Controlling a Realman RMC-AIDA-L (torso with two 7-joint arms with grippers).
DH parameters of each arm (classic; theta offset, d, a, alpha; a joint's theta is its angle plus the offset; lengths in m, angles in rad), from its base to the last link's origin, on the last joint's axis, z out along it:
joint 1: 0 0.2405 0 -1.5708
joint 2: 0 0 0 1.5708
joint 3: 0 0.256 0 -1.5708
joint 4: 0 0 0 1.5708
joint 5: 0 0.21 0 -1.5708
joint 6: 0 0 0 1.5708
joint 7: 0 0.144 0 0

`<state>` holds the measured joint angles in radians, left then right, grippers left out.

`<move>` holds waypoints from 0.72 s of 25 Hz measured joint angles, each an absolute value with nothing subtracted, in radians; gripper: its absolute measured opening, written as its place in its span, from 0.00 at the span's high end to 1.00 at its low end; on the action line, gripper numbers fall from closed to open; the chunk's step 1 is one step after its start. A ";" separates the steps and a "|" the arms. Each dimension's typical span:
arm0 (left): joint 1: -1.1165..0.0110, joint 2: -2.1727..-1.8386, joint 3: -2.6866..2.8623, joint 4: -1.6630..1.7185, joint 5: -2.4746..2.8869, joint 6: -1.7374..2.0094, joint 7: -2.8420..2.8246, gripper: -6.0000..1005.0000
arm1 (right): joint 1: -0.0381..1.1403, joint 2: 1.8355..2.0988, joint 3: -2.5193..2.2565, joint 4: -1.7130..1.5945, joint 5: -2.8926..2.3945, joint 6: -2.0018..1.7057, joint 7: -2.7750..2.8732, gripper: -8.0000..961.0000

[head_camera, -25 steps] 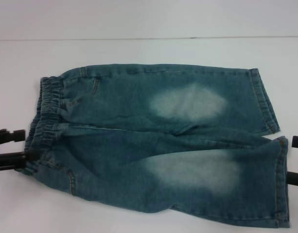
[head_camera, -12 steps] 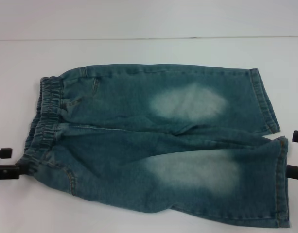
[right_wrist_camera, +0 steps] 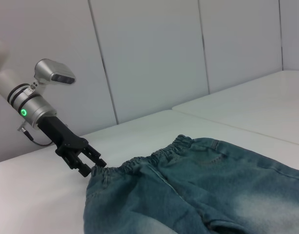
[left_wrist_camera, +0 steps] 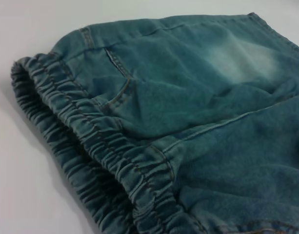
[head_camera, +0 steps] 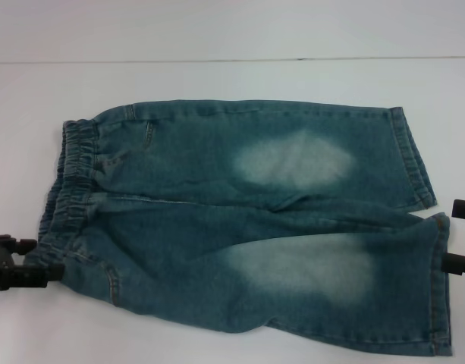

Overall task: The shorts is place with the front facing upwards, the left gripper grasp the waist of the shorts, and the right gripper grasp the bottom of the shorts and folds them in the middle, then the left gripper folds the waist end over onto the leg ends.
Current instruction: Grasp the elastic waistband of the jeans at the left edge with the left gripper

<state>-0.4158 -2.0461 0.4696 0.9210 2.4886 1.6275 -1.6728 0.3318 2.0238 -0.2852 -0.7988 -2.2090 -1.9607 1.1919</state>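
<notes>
The shorts point(head_camera: 240, 227) lie flat on the white table, blue-green denim with two pale patches. The waist of the shorts point(head_camera: 69, 182) is the crinkled band at the left; the leg ends point(head_camera: 442, 296) are at the right. My left gripper point(head_camera: 46, 259) is open at the near corner of the waist, one finger touching the band. The right wrist view shows the left gripper point(right_wrist_camera: 90, 165) with spread fingers at that corner. The left wrist view looks closely along the waistband point(left_wrist_camera: 90, 146). My right gripper point(head_camera: 449, 235) stands open at the near leg's hem, raised well above the table.
The white table point(head_camera: 217, 83) extends beyond the shorts to a back edge against a pale wall point(head_camera: 232, 30). White wall panels point(right_wrist_camera: 149, 58) stand behind the left arm in the right wrist view. Bare table lies left of the waistband.
My left gripper has dropped toward the near edge and slid right, reaching the near corner of the waistband. The right gripper has hardly moved. The shorts have not moved.
</notes>
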 joint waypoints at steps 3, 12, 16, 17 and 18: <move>-0.417 -2.044 0.482 0.919 2.489 1.631 -1.673 0.22 | 0.332 2.025 -0.285 -0.798 -2.210 -1.959 1.192 0.02; -0.424 -2.040 0.487 0.929 2.537 1.617 -1.708 0.42 | 0.330 2.029 -0.285 -0.798 -2.211 -1.957 1.192 0.02; -0.423 -2.039 0.480 0.949 2.538 1.616 -1.711 0.53 | 0.330 2.030 -0.285 -0.798 -2.211 -1.957 1.192 0.03; -0.422 -2.039 0.479 0.951 2.538 1.615 -1.713 0.53 | 0.330 2.030 -0.285 -0.798 -2.211 -1.957 1.194 0.03; -0.422 -2.039 0.479 0.952 2.538 1.615 -1.715 0.54 | 0.330 2.030 -0.285 -0.798 -2.211 -1.957 1.195 0.03</move>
<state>-0.4216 -2.0386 0.4794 0.9517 2.5378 1.6150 -1.7146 0.3298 2.0297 -0.2852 -0.7979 -2.2111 -1.9572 1.1949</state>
